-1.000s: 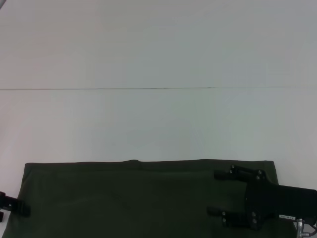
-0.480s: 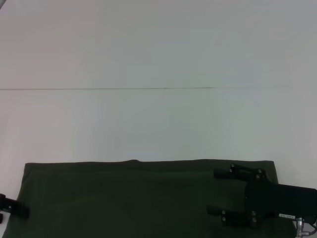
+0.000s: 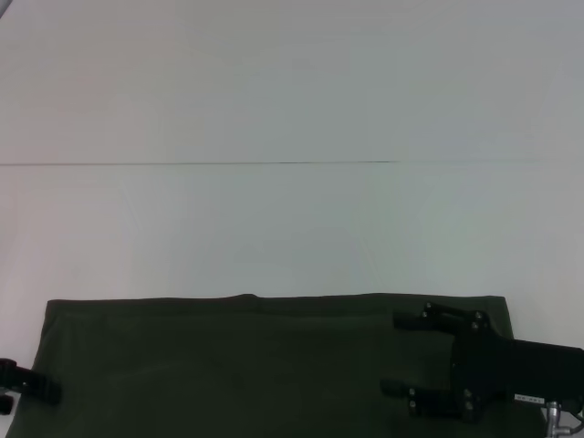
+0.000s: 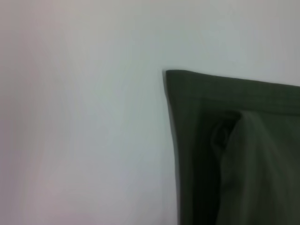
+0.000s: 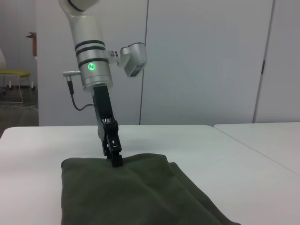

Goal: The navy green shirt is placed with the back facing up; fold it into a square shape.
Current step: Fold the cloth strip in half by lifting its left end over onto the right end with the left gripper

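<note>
The navy green shirt [image 3: 237,365] lies as a long dark olive band across the near edge of the white table [image 3: 292,228]. My right gripper [image 3: 401,356] is over the shirt's right part, open, its two black fingers [image 3: 412,320] pointing left with nothing between them. My left gripper [image 3: 27,388] is at the shirt's left end. In the right wrist view the left gripper [image 5: 116,159] points down, its tip touching the far edge of the shirt [image 5: 122,192]. The left wrist view shows only a layered corner of the shirt [image 4: 234,154].
A thin seam [image 3: 201,164] runs across the table farther back. In the right wrist view a second white table [image 5: 262,136] stands beside this one, with pale wall panels behind and a green chair [image 5: 16,75] far off.
The left gripper has lowered slightly at the shirt's left end. The right gripper and the shirt have not moved.
</note>
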Motion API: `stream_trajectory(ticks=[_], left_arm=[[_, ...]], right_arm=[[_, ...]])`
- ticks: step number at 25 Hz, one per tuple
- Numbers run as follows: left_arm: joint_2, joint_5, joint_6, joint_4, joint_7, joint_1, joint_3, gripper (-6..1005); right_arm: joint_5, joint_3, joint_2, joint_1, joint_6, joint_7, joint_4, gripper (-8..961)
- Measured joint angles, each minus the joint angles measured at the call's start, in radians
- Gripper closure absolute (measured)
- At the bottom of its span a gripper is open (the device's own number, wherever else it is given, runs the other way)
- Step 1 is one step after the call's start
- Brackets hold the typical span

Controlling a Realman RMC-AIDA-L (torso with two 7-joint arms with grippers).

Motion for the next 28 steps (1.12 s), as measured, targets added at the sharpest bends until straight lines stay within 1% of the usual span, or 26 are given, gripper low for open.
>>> stream_trajectory(ticks=[13, 21, 28], left_arm=[[-0.002, -0.011, 0.003, -0.013, 0.000, -0.002, -0.005, 159], [-0.004, -0.053, 0.012, -0.030, 0.001, -0.003, -0.003, 160], [-0.004, -0.057, 0.014, -0.037, 0.002, -0.004, 0.000, 160]], right_arm=[[0.000, 0.000, -0.001, -0.006, -0.002, -0.001, 0.000, 134], [0.000, 0.000, -0.001, -0.009, -0.007, -0.001, -0.001, 134], [0.003, 0.000, -0.001, -0.010, -0.007, -0.001, -0.002, 135]])
